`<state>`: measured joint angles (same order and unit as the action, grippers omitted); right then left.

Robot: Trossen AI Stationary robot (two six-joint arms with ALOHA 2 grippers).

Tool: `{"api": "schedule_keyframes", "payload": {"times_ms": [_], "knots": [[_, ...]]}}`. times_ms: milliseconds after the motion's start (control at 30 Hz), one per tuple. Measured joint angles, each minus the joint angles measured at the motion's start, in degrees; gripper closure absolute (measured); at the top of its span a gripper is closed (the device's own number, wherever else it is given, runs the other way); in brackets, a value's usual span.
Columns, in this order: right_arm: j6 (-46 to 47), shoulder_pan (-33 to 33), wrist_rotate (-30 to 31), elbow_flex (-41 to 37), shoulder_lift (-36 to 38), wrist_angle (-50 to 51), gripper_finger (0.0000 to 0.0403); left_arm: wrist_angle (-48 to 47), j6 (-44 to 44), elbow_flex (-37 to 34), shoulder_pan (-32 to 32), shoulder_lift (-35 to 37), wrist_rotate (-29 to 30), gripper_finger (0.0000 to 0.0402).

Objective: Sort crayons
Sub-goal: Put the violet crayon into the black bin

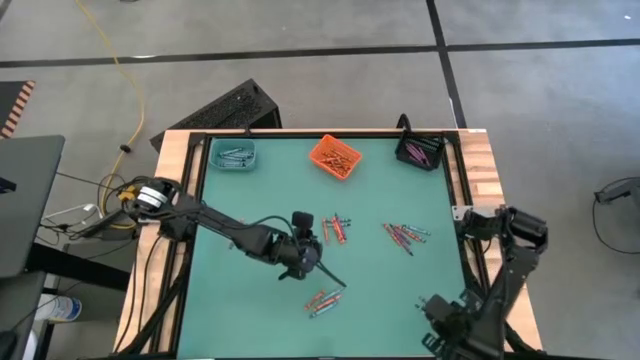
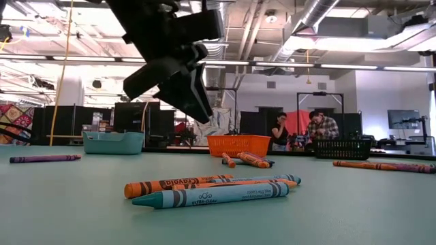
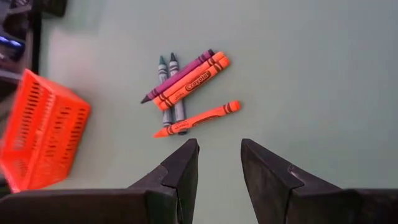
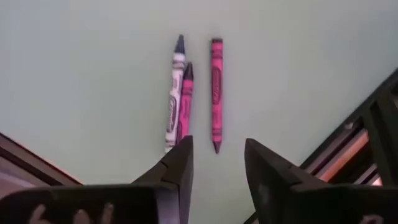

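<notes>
Left gripper (image 3: 219, 163) hangs empty, fingers parted, mid-table above a crayon cluster (image 3: 186, 81); drop straight onto one orange crayon (image 3: 199, 118). Right gripper (image 4: 217, 163), parted, moves near the front-right corner.

Lab or workshop hall: exposed ceiling ducts (image 2: 320, 17), strip lights, concrete floor (image 1: 300, 50) with taped lines, monitors, two people (image 2: 320, 129) behind the desk (image 1: 480, 165).

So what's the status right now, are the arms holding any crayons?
Left gripper open, empty, over the centre crayon pile. Right gripper open, empty, near table's front right, above three loose crayons. Nothing in the way.
</notes>
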<state>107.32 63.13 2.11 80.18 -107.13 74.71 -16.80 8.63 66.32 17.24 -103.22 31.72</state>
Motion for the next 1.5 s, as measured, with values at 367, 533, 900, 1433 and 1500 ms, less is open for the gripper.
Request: {"api": "schedule_keyframes", "payload": {"times_ms": [367, 533, 900, 1433, 1500], "knots": [[10.2, 6.2, 6.5, -2.0, 0.0, -1.4, 0.0276, 1.0, -2.7, 0.0, -1.5, 0.0, -8.6, 0.0290], [8.3, 5.3, 7.6, -6.2, 0.0, -2.5, 0.0276, 2.1, -3.8, 0.0, -1.5, 0.0, -11.2, 0.0290], [7.3, 5.4, 8.5, -10.4, 0.0, -8.0, 0.0276, 3.3, -3.9, 0.0, -1.5, 0.0, -12.1, 0.0290], [6.7, 5.4, 9.9, -12.8, 0.0, -12.9, 0.0276, 3.8, -5.5, 0.0, -1.4, 0.0, -13.5, 0.0290], [6.7, 5.4, 9.9, -14.8, 0.0, -16.5, 0.0276, 3.8, -5.6, 0.0, -1.4, 0.0, -13.5, 0.0290]]}}
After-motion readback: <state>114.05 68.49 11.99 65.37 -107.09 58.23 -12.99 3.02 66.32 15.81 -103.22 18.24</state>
